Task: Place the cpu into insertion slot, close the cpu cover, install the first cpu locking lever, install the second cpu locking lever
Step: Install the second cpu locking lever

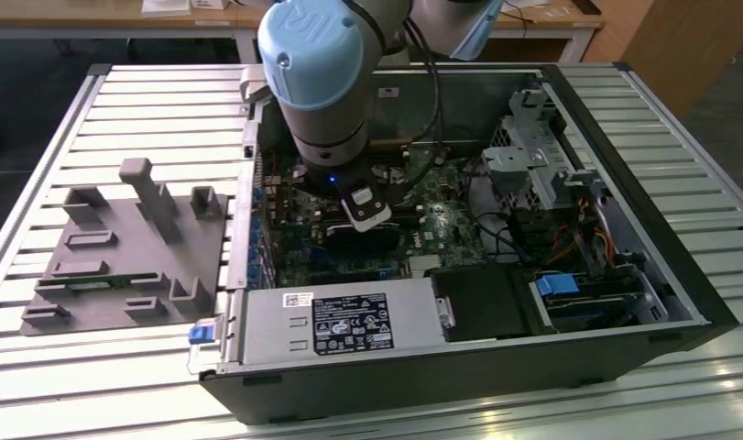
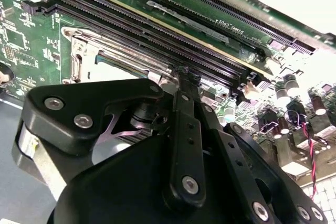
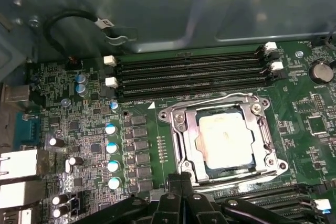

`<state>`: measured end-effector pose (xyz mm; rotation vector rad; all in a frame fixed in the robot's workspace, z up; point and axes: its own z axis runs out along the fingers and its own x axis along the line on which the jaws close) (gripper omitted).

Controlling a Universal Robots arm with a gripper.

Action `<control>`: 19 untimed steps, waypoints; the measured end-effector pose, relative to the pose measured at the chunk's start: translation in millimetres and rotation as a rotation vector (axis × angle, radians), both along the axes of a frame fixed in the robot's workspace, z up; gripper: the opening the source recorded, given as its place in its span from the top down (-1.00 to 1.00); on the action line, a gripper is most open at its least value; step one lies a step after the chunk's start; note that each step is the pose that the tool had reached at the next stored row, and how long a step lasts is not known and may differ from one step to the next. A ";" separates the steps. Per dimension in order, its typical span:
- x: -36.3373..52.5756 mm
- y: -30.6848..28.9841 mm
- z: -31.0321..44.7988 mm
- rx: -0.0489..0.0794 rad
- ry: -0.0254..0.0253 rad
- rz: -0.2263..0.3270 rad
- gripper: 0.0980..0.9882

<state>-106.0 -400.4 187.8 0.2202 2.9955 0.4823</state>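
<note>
In the first wrist view the cpu (image 3: 227, 140), a pale square chip, lies flat in the insertion slot (image 3: 277, 165). The silver cpu cover (image 3: 182, 132) is down around it, its window framing the chip. A thin wire lever (image 3: 210, 102) runs along the socket's side toward the memory slots. My gripper (image 3: 181, 178) is shut, its black fingertips pressed together at the socket's opposite edge, just off the cover's corner. In the second wrist view the gripper (image 2: 182, 72) hangs close over the board beside the socket's rim (image 2: 79, 56). In the exterior view the gripper (image 1: 368, 218) reaches down into the open computer case.
Long black memory slots (image 3: 189, 74) lie beyond the socket, and a row of capacitors (image 3: 111, 148) stands beside it. The case holds a grey power supply (image 1: 334, 325), a black block (image 1: 487, 302) and a drive cage (image 1: 542, 174). A grey fixture (image 1: 126, 247) sits at the exterior view's left.
</note>
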 end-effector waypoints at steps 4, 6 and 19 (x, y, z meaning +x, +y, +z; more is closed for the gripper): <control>-1.1 0.1 -0.8 -0.004 0.0000 0.000 0.98; -1.2 0.0 -0.8 -0.006 -0.0002 0.000 0.98; -1.2 0.0 5.2 -0.010 -0.0007 0.000 0.98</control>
